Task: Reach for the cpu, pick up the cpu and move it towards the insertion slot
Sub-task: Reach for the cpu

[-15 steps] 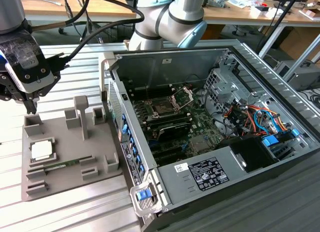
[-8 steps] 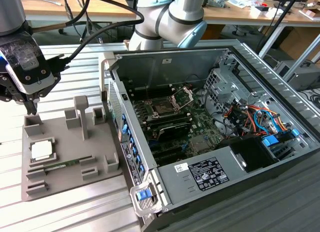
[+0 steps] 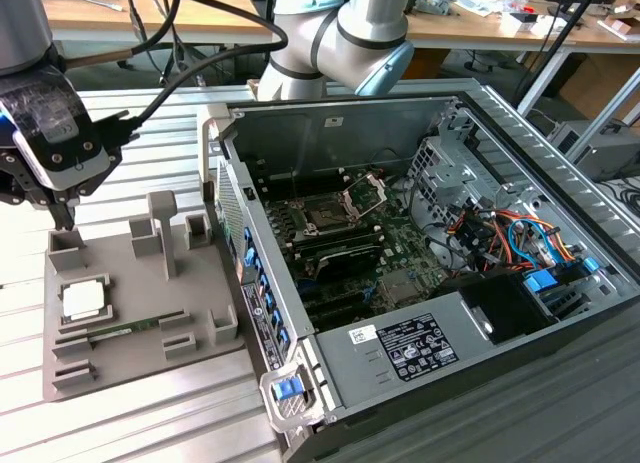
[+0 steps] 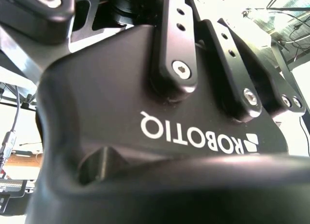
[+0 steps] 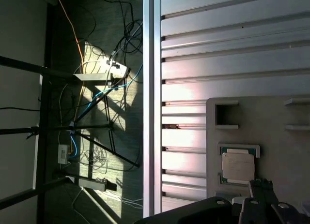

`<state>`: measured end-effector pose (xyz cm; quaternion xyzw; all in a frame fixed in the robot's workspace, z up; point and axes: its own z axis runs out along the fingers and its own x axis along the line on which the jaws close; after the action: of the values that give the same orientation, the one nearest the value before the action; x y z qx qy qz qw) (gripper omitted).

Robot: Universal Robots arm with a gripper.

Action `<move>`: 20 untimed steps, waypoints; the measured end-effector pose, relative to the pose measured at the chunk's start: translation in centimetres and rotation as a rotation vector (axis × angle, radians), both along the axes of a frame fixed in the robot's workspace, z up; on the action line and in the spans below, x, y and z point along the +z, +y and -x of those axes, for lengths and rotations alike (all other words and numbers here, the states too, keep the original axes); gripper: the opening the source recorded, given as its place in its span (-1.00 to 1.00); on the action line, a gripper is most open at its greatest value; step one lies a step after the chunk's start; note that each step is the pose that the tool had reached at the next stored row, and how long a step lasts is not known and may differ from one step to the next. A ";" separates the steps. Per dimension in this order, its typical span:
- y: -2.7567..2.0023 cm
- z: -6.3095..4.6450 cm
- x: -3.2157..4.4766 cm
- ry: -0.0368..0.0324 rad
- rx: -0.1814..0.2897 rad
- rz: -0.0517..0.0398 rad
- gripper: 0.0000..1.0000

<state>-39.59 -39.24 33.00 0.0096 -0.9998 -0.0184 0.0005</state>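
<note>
On grey tray (image 3: 140,365): flat sq. pale-beige cpu (image 3: 83,300)

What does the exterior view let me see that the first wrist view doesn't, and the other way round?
The exterior view adds the open computer case, with the insertion slot on its board, and a green memory stick on the grey tray. The first wrist view adds tangled cables on the floor beside the table's edge. Both share the cpu, lying in its recess of the grey tray, on the slatted metal table.
</note>
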 end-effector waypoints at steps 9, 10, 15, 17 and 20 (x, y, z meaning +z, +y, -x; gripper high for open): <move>0.00 0.0 -0.25 -0.0001 0.000 -0.0001 -0.79; 0.00 0.0 -0.29 -0.0001 0.000 -0.0001 -0.79; 0.00 0.0 -0.43 0.0000 0.000 0.0000 -0.79; 0.00 0.0 -0.51 0.0000 0.000 -0.0001 -0.79; 0.00 0.0 -0.59 0.0000 0.000 0.0000 -0.79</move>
<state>-39.60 -39.24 32.42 0.0095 -0.9998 -0.0184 0.0005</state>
